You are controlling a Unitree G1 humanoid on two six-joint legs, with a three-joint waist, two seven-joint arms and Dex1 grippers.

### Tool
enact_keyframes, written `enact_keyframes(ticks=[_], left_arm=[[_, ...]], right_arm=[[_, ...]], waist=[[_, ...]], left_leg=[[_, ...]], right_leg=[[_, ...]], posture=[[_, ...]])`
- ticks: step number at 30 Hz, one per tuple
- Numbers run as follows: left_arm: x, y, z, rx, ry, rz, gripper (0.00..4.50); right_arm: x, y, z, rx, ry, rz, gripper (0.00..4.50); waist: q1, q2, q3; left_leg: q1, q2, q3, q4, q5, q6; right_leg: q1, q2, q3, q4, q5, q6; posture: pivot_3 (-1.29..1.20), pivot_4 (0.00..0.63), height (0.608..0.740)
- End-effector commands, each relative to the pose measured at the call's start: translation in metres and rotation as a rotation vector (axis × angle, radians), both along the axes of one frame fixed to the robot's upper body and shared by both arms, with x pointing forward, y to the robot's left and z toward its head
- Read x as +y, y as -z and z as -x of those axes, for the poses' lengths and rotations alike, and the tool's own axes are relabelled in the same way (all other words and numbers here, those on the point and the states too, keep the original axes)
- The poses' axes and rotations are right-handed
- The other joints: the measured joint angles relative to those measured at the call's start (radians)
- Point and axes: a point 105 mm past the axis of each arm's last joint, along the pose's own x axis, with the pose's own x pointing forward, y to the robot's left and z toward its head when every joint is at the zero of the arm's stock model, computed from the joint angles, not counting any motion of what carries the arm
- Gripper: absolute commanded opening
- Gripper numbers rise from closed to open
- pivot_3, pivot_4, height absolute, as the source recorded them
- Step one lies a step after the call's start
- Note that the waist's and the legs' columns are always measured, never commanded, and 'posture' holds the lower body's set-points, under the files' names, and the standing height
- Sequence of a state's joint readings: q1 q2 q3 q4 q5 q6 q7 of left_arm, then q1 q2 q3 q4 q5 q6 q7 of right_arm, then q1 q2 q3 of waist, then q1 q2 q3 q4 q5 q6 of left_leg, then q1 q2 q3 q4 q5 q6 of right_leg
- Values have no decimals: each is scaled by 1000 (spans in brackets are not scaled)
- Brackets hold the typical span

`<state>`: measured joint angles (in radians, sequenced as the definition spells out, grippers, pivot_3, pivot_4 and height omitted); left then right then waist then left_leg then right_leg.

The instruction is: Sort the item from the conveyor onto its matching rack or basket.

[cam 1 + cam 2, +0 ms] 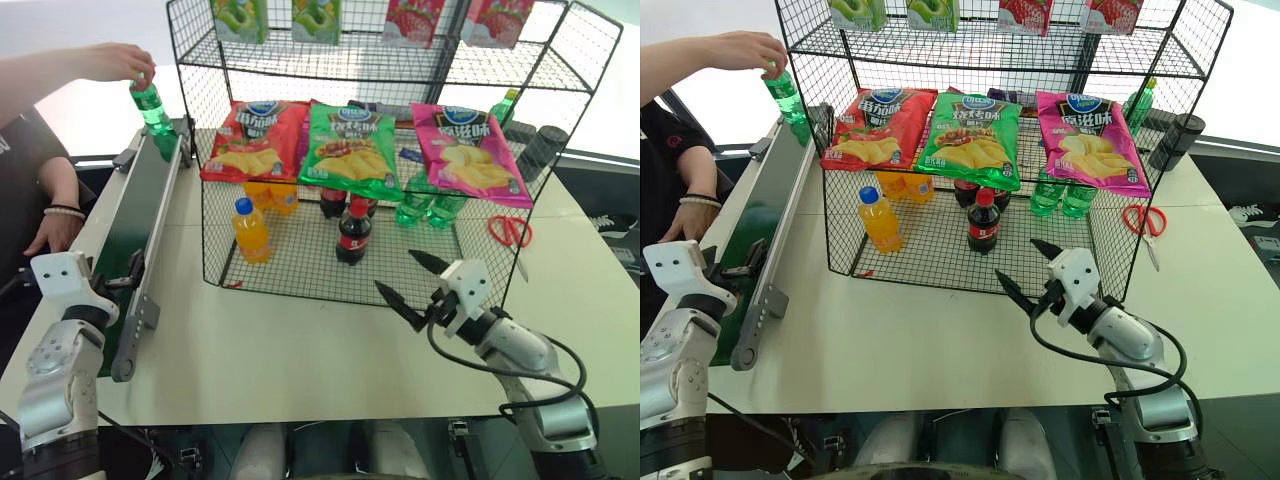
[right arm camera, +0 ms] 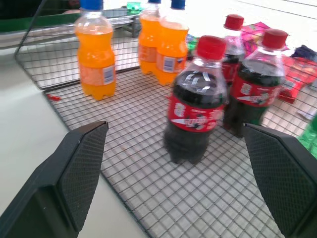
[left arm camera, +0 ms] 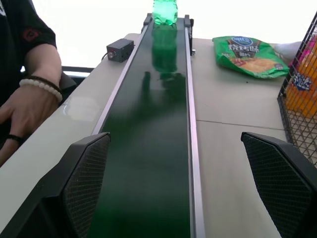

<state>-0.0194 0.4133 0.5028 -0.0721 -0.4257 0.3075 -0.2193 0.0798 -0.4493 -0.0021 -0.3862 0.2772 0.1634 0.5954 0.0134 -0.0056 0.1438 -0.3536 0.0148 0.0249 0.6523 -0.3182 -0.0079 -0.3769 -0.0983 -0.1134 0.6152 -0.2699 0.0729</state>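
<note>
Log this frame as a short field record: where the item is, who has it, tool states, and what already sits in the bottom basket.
item: green soda bottle, upright at the far end of the conveyor
holder: a person's hand grips its top
left tool: open, empty, aimed along the belt
right tool: open, empty, in front of the bottom basket
basket contents: orange drink bottles, cola bottles, green bottles
sloped shelf: three snack bags
status: item not yet picked up by the robot

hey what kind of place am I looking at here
Probably a lab mock-up of a shop restocking station: a small conveyor on a white table, and a wire shelf unit holding chip bags and drink bottles.
</note>
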Motion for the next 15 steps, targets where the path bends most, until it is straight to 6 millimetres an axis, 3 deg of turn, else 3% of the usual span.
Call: enact_keyframes(ticks=[1,8,15], left_arm=[[0,-11,1,-60,1,-50,4500],[4,-4,0,-79,-78,-90,4500],[5,0,-2,-95,-105,-103,4500]], right_arm=[[15,-11,10,-47,-39,-33,4477],[48,4,43,53,-240,-49,4477],[50,7,45,44,-249,-52,4477]], waist=[[0,-1,0],[1,-2,-1],[1,-5,-3]], left_leg=[[0,0,0,0,0,0],[0,0,0,0,0,0],[0,0,0,0,0,0]], right_leg=[[0,0,0,0,0,0],[0,0,0,0,0,0],[0,0,0,0,0,0]], posture=[[0,150,732],[0,150,732],[0,150,732]])
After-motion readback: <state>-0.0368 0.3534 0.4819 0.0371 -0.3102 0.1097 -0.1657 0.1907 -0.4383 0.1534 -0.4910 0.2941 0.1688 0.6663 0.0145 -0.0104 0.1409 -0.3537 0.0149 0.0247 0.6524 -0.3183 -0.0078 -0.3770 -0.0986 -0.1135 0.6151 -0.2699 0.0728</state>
